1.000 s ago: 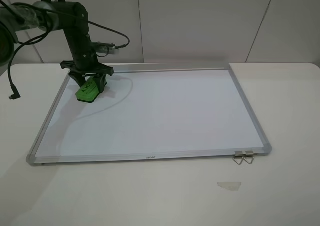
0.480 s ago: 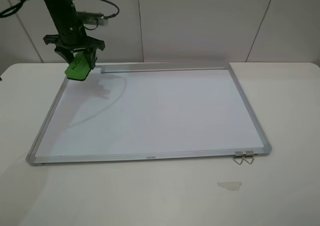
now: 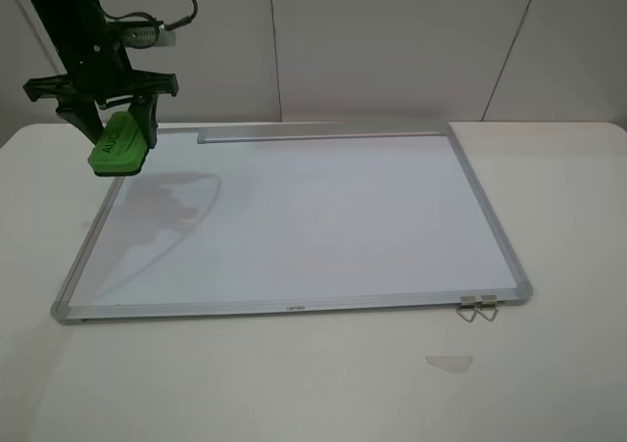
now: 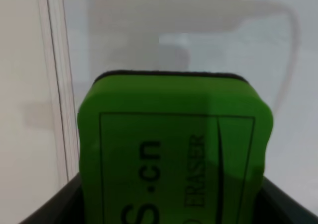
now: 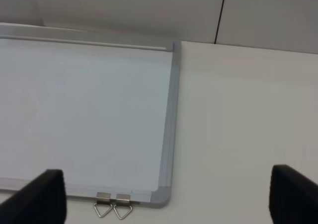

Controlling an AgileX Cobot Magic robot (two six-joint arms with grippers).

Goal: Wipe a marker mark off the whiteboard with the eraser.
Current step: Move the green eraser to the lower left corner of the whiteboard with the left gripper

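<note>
The whiteboard [image 3: 323, 217] lies flat on the table, white inside a silver frame. No marker mark shows on it in any view. My left gripper [image 3: 116, 128] is shut on the green eraser [image 3: 120, 146] and holds it in the air, tilted, over the board's far left corner. In the left wrist view the eraser [image 4: 174, 149] fills the lower middle of the picture, with the board's left frame edge [image 4: 54, 75] to the left of it. My right gripper [image 5: 169, 199] is open and empty, held well back from the board on the near side; it is out of the exterior view.
Two metal clips [image 3: 477, 306] hang on the board's near right frame. A pale scrap of tape [image 3: 450, 364] lies on the table in front of them. The silver tray strip [image 3: 318, 131] runs along the far edge. A wall stands behind the table.
The left arm has lifted the eraser off the board's far left area and carried it up and leftward. Its shadow now falls on the board's left part.
</note>
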